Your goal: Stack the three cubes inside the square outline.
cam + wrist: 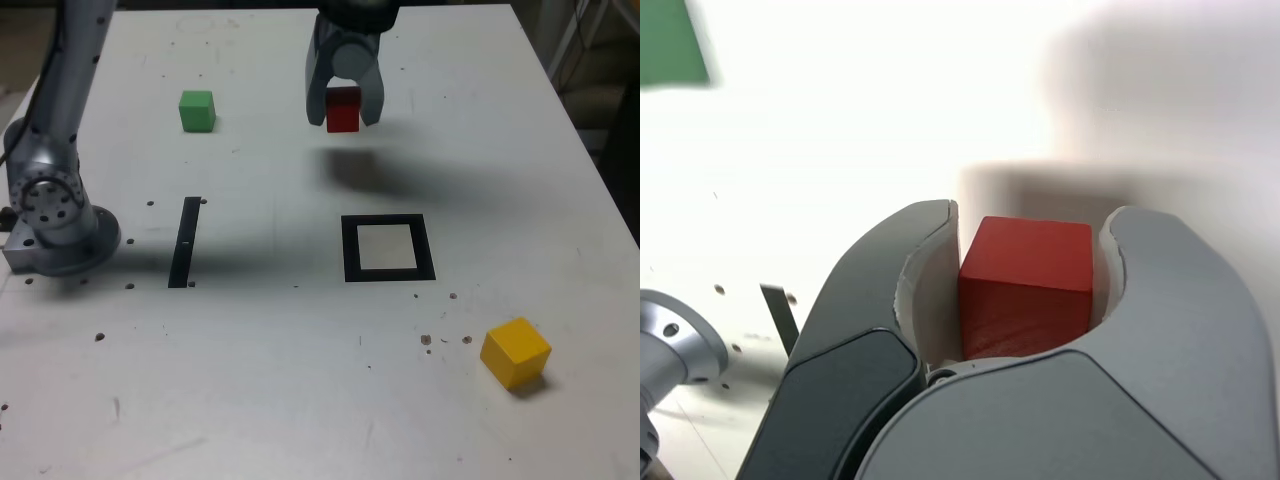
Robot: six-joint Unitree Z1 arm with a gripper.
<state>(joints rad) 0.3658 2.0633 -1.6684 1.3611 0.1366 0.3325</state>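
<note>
Red cube (pixel 342 110) sits clamped between the pincer (pixel 344 112) jaws, above the table (pixel 300 400).

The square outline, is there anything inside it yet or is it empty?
Empty. The square outline shows only its bare pale centre; the red cube hangs in the claw, while the green cube and yellow cube sit elsewhere.

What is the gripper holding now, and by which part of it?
The gripper holds the red cube, clamped by two opposite side faces between its fingers, above the table.
</note>
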